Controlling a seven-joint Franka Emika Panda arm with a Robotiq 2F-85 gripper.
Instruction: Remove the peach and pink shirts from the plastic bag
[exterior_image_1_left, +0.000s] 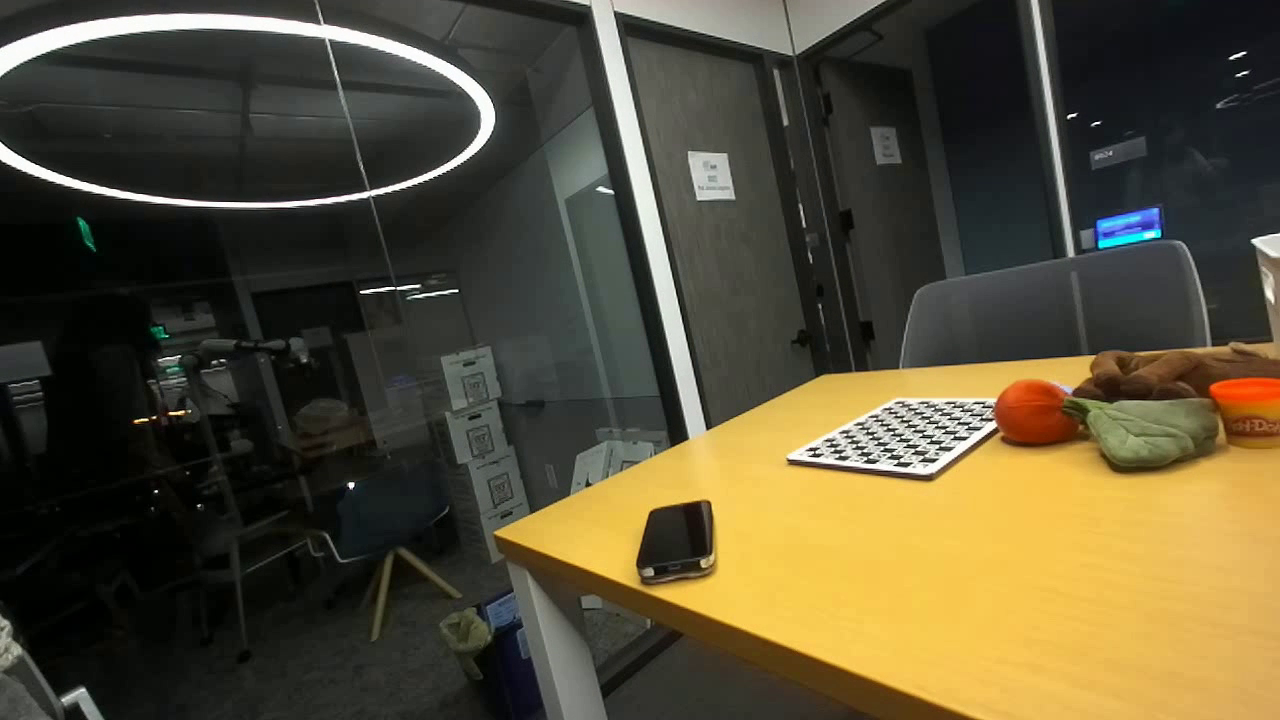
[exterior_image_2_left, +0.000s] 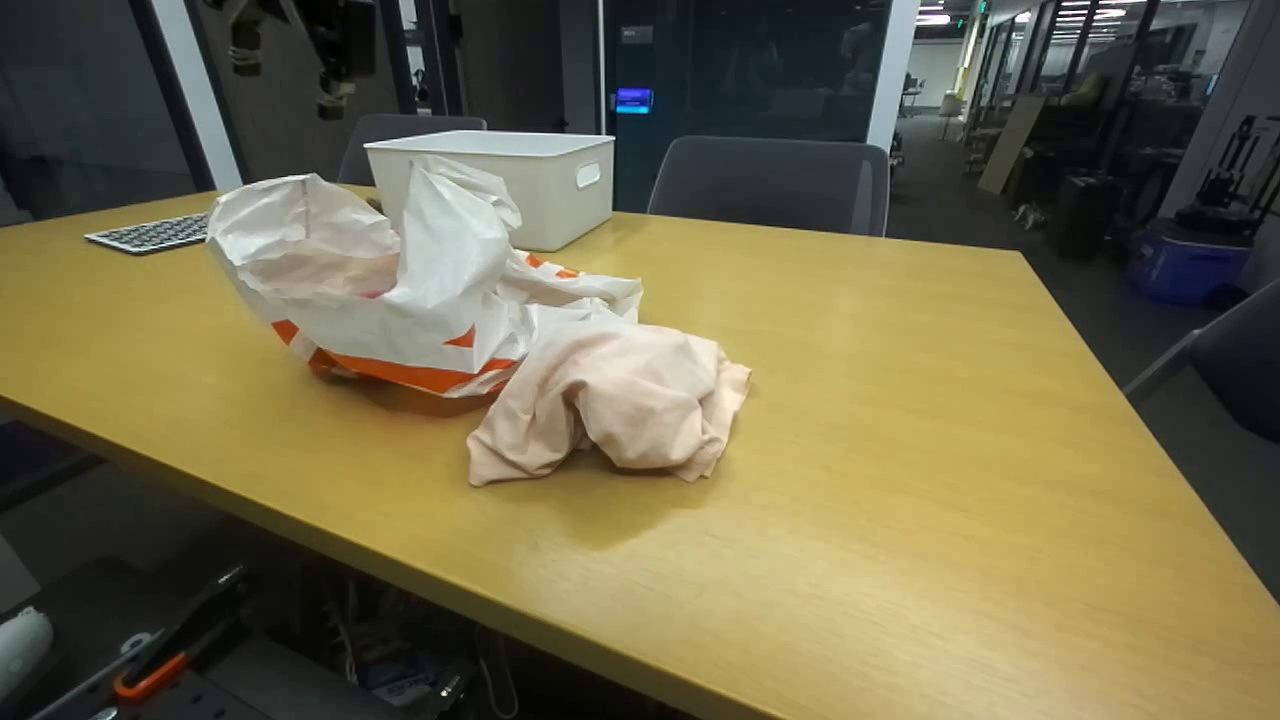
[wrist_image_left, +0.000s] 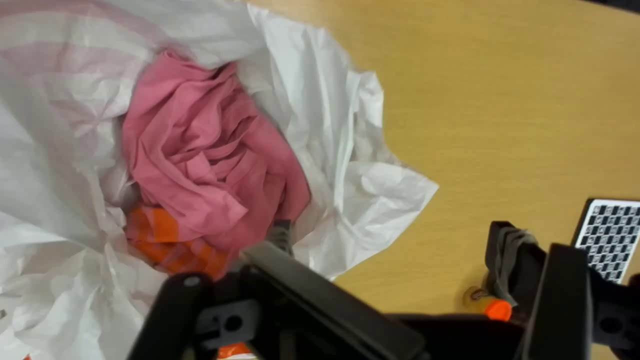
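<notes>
The peach shirt (exterior_image_2_left: 640, 400) lies crumpled on the table in an exterior view, outside the bag and against its side. The white plastic bag (exterior_image_2_left: 440, 290) with orange print lies open beside it; it also fills the left of the wrist view (wrist_image_left: 380, 200). The pink shirt (wrist_image_left: 210, 145) lies bunched inside the bag in the wrist view. My gripper (wrist_image_left: 392, 230) is open with nothing between its fingers. Its left finger overlaps the edge of the pink shirt in the picture; the right one is over the table. In an exterior view the gripper (exterior_image_2_left: 290, 80) hangs high above the bag.
A white bin (exterior_image_2_left: 500, 190) stands behind the bag. A checkered board (exterior_image_1_left: 900, 437), an orange-red toy (exterior_image_1_left: 1037, 412), a green leaf-like toy (exterior_image_1_left: 1150, 432), a brown plush thing (exterior_image_1_left: 1160, 375) and a Play-Doh tub (exterior_image_1_left: 1247, 412) sit on the table. A phone (exterior_image_1_left: 677, 540) lies near its corner.
</notes>
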